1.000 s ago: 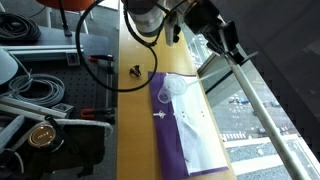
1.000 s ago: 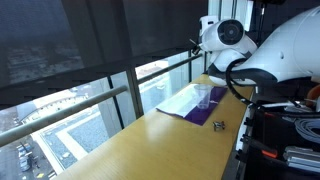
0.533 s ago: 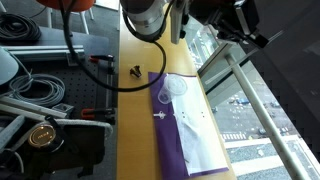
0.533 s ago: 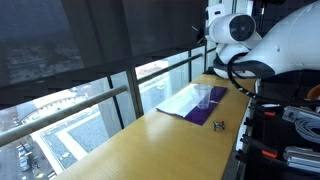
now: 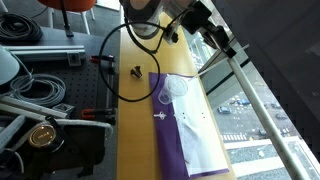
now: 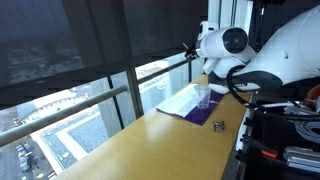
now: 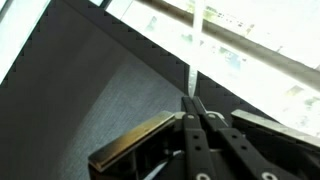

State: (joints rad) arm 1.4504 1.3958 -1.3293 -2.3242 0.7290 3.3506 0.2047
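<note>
My gripper (image 7: 193, 103) is up by the window, above the far end of the wooden table, in both exterior views (image 5: 216, 36) (image 6: 189, 48). In the wrist view its two fingers are pressed together on a thin white stick (image 7: 194, 45) that runs straight up from the fingertips. A dark roller blind (image 7: 90, 90) fills the left of that view, with bright window glass at the right. The dark blind (image 6: 90, 40) also shows in an exterior view.
On the wooden table (image 5: 135, 130) (image 6: 170, 150) lies a purple cloth (image 5: 165, 145) (image 6: 196, 118) with a white sheet (image 5: 197, 130) and a clear plastic cup (image 5: 172, 92) (image 6: 203, 97). A small black object (image 5: 134, 71) (image 6: 219, 125) lies nearby. A white window rail (image 5: 265, 115) runs alongside; cables lie beside the table.
The gripper rose and swung away half a second ago, and has come back down toward the window to about where it was a second ago. Things on the table have not moved.
</note>
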